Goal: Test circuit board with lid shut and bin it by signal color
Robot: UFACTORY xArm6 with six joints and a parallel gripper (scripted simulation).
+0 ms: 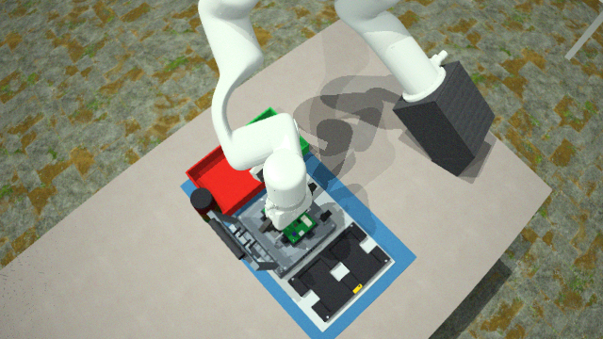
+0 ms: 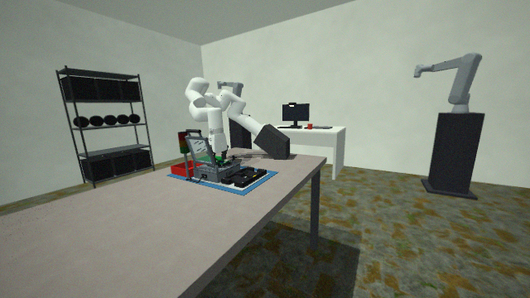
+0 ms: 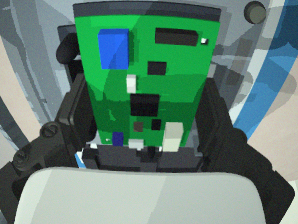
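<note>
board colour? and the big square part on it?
Board green; square part blue. Wrist view shows it best.

Robot lab: pedestal arm (image 2: pixel 459 83), shelf rack (image 2: pixel 66 108)
</note>
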